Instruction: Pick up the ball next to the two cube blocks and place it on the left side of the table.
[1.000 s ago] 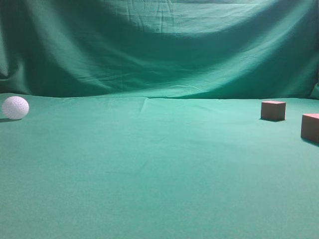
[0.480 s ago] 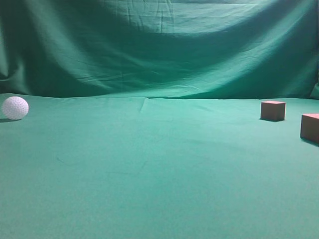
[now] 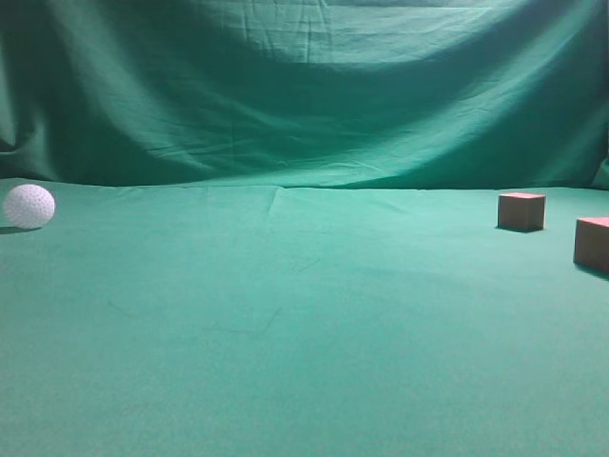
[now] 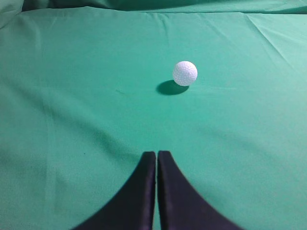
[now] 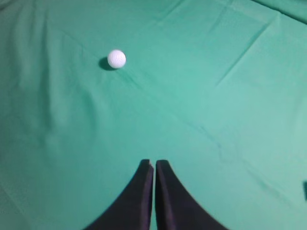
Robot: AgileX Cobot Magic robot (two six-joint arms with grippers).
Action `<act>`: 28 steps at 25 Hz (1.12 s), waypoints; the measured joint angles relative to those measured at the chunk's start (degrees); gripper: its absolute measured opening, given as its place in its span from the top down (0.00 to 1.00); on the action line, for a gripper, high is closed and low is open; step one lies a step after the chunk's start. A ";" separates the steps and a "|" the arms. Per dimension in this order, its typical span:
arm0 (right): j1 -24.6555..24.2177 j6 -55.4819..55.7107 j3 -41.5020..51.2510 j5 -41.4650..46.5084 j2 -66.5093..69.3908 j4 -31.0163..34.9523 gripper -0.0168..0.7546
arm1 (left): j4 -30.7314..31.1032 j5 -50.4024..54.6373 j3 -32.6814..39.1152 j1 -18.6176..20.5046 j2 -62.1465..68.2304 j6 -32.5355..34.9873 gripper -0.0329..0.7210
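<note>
The white dimpled ball (image 3: 29, 206) rests on the green table (image 3: 285, 324) at the far left of the exterior view. It also shows in the left wrist view (image 4: 185, 73) and in the right wrist view (image 5: 116, 58). The two reddish-brown cube blocks sit at the far right, one further back (image 3: 521, 210) and one at the frame edge (image 3: 592, 244). Neither gripper shows in the exterior view. My left gripper (image 4: 157, 154) is shut and empty above the cloth, well short of the ball. My right gripper (image 5: 154, 163) is shut and empty, far from the ball.
A draped green cloth backdrop (image 3: 304, 86) hangs behind the table. The cloth on the table has light creases (image 5: 206, 129). A dark object edge (image 5: 305, 189) shows at the right border of the right wrist view.
</note>
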 joint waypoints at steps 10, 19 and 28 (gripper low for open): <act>-0.02 0.00 18.74 -4.27 -14.50 -3.33 0.98 | 0.00 0.00 0.00 0.00 0.00 0.00 0.96; -6.23 7.36 31.95 -11.92 -33.67 -11.88 0.98 | 0.00 0.00 0.00 0.00 0.00 0.00 0.96; -24.82 7.66 53.31 -28.19 -50.79 -12.25 0.98 | 0.00 0.00 0.00 0.00 0.00 0.00 0.96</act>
